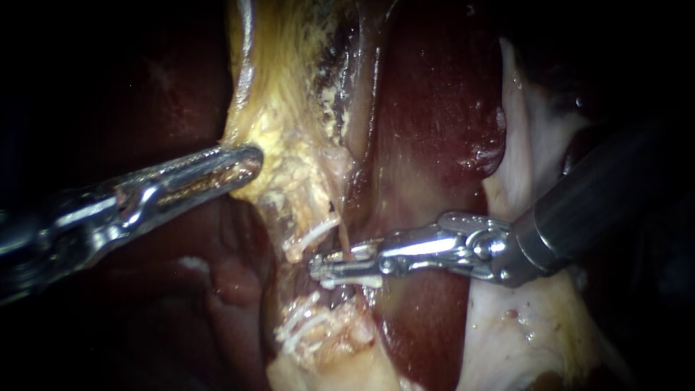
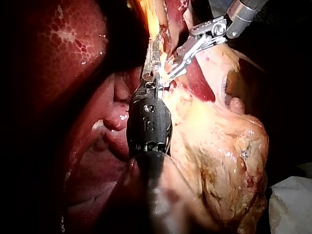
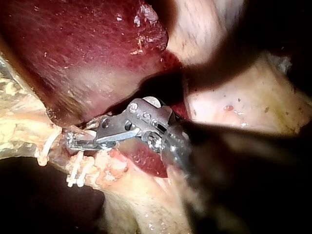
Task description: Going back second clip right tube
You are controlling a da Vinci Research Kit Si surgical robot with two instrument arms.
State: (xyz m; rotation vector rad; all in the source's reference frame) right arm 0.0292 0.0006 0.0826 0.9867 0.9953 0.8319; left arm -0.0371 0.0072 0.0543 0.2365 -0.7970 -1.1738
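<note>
**Step in hand:** backing the right instrument (image 1: pixel 316 269) off the tube (image 1: pixel 343 239). Judged best done with the pincer held apart and drawn straight back along its shaft. That way neither half drags the tube or catches a clip. The left instrument (image 1: pixel 253 163) should hold its pull steady meanwhile.

**Right instrument, 1 (nearest).** It comes in from the right of the tube. The pincer is open, with a dark gap between its halves. It lies at the tube's lower end, and the tube crosses its upper half. Nothing is clamped.

**Left instrument, 1.** It sits well left of the tube and higher. The pincer is closed on the edge of the fat (image 1: pixel 282 108), which looks stretched.

**Tube, 1 made out.** This is the task's thing, a thin pink strand running down from the fat to the right pincer.

**Clips, 4 white bars counted.**
- One clip (image 1: pixel 358 279) is just right of the tube's lower end, along the pincer's lower half. Whether it sits on the tube is unclear.
- One slanted clip (image 1: pixel 313 235) is just left of the tube.
- A pair of clips (image 1: pixel 297 327) lies below the tube, side by side. The right wrist view shows the same two.

**Fat, 1 yellow band.** It lies above and left of the tube.

**Liver (image 1: pixel 434 108), 1 (farthest).** It is dark red, behind and right of the tube.
</note>
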